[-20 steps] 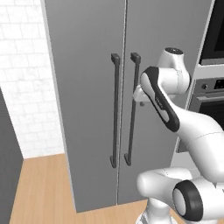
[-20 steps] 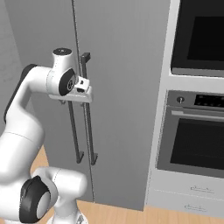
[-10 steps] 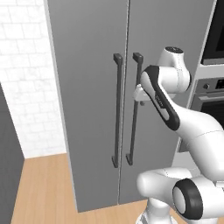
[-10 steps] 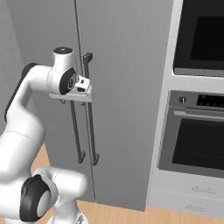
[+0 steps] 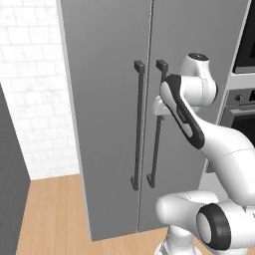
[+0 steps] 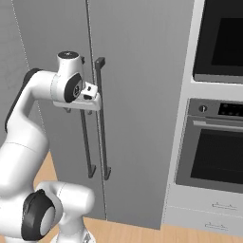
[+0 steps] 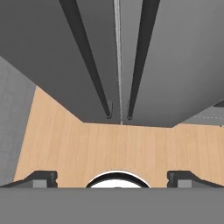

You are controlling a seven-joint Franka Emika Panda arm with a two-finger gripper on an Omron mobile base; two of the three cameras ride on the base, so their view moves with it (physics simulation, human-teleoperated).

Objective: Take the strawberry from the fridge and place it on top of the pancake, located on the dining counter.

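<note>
Fridge (image 5: 109,99) fills frame centre, both doors closed; strawberry presumably inside. Your gripper (image 7: 112,177), jaws spread wide, sits near the right handle (image 6: 101,118) at mid-frame. Expect a stiff, heavy door: take the rigid bar squarely, mid-length.

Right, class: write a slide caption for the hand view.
Open gripper looks down the closed fridge doors' two dark handles.
</note>
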